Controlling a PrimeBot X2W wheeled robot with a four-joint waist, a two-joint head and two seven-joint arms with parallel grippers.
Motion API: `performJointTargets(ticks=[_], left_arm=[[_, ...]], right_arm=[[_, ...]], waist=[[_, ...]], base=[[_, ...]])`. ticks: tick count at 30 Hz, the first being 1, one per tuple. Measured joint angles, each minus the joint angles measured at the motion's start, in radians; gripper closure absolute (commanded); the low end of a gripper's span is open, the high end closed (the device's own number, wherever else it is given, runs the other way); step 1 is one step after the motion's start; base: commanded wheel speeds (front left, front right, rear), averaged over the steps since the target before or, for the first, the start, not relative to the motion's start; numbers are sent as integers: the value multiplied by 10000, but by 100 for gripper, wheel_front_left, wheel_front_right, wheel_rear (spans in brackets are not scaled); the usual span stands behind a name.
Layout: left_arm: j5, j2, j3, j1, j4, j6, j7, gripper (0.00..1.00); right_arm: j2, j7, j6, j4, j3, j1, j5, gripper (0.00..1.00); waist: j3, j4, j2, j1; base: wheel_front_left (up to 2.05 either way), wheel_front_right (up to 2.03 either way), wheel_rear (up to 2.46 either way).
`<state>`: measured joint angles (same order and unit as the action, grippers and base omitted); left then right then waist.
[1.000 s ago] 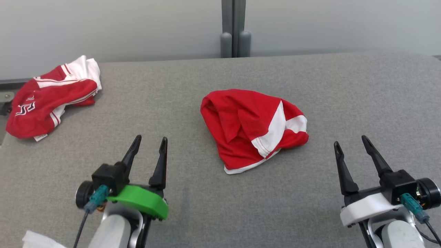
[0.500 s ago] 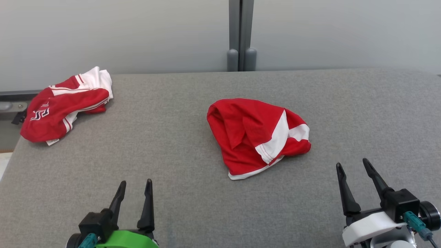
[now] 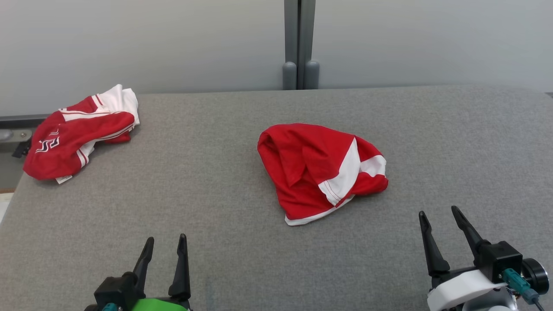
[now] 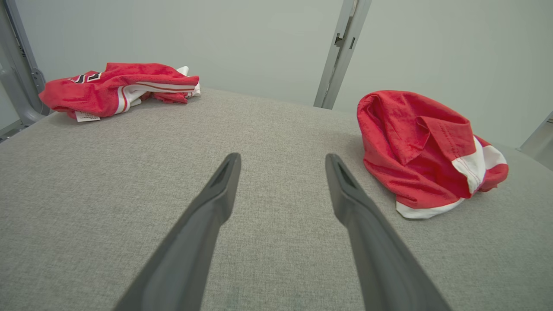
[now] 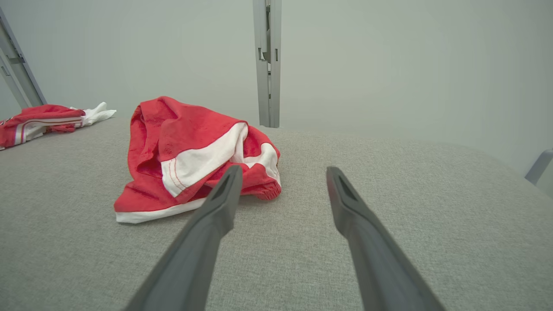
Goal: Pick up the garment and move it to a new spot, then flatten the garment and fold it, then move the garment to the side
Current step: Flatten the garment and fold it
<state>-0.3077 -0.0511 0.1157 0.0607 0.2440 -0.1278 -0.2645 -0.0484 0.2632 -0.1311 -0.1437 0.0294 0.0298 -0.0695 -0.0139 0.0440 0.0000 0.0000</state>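
Note:
A crumpled red garment (image 3: 319, 170) with white panels and a white hem lies bunched near the middle of the grey padded table (image 3: 216, 172). My left gripper (image 3: 166, 237) hovers open and empty near the front edge, to the garment's front left. My right gripper (image 3: 437, 211) is open and empty too, just off the garment's front right. The left wrist view has the left gripper (image 4: 281, 157) with the garment (image 4: 423, 147) off to its right. The right wrist view puts the right gripper (image 5: 283, 169) over bare table, the garment (image 5: 185, 147) just ahead and left.
A second red and white garment (image 3: 77, 134) with a printed logo lies bunched at the table's far left corner, seen again as the second garment (image 4: 116, 84) and the second garment (image 5: 39, 119). A grey post (image 3: 298, 43) stands against the pale wall behind.
The camera has tilted, shifting the whole picture down. Both grippers have drawn back toward the front edge, the left more than the right. The garments lie as before.

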Motion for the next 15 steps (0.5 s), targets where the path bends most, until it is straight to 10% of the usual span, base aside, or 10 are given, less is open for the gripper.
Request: performJointTargets(ticks=[15], left_arm=[[-40, 8, 96, -26, -65, -10, 0, 0]], right_arm=[[0, 0, 0, -79, 25, -91, -48, 0]], waist=[[123, -10, 0, 0]], base=[[0, 0, 0]])
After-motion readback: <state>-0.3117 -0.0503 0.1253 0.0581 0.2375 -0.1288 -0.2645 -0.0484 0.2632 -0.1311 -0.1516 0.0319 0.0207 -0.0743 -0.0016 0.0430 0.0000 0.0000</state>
